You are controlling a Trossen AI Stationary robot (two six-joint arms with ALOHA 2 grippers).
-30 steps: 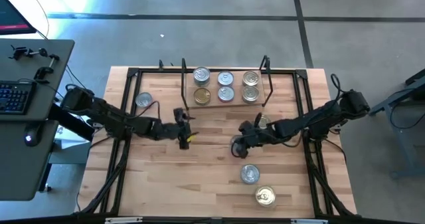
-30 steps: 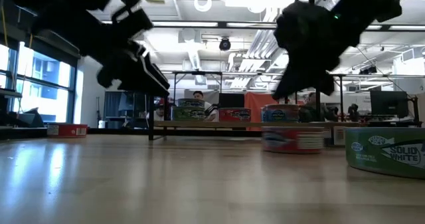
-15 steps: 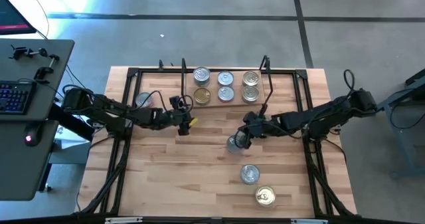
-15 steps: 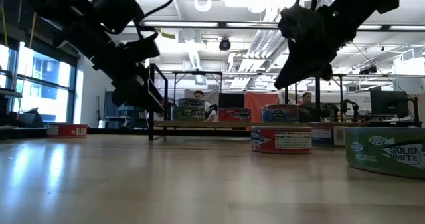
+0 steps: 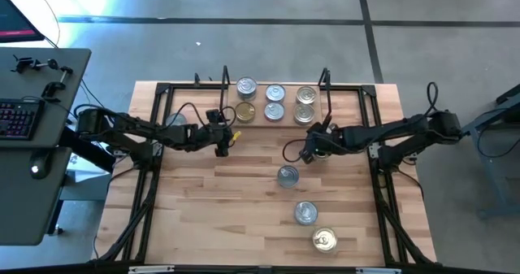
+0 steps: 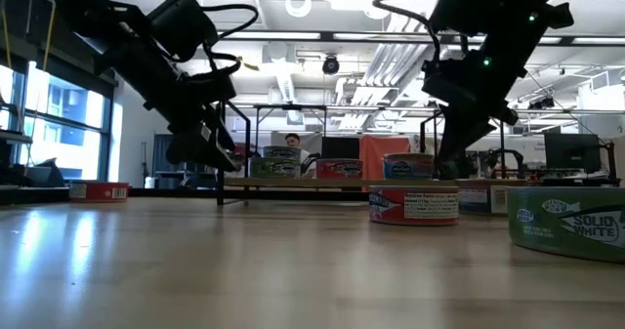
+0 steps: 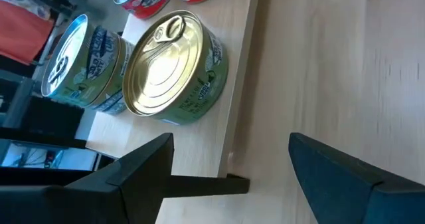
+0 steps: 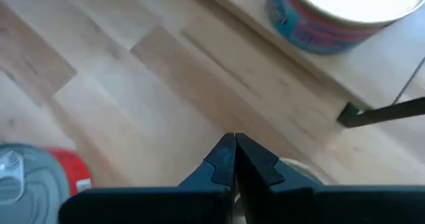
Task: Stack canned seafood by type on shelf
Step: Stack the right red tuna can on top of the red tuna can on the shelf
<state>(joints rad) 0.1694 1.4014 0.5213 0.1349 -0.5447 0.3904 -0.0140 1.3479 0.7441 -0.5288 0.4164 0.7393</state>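
The shelf [image 5: 329,103] stands at the table's far middle, a black rod rack with a pale board. Seven tins sit on it, among them a gold-lidded, green-labelled tin [image 7: 174,63] at its left front. Five more tins stand on the table, among them a red-labelled one [image 5: 288,175], a silver one [image 5: 305,213] and a gold one [image 5: 324,240]. My left gripper [image 5: 221,144] [image 7: 231,144] hovers open just before the shelf's left front corner. My right gripper [image 5: 307,154] [image 8: 234,141] is shut between the red-labelled tin [image 8: 26,177] and the shelf, touching nothing.
A large black frame [image 5: 382,184] borders the tabletop on all sides. The shelf's thin uprights [image 5: 225,95] rise close to both grippers. A desk with a keyboard [image 5: 16,119] stands left of the table. Bare wood lies at the table's near left [image 5: 203,217].
My right gripper has drawn back from the red-labelled tin, which stays on the table, and has moved toward the far edge, near the shelf's front. My left gripper has travelled toward the far edge, up to the shelf's left front corner.
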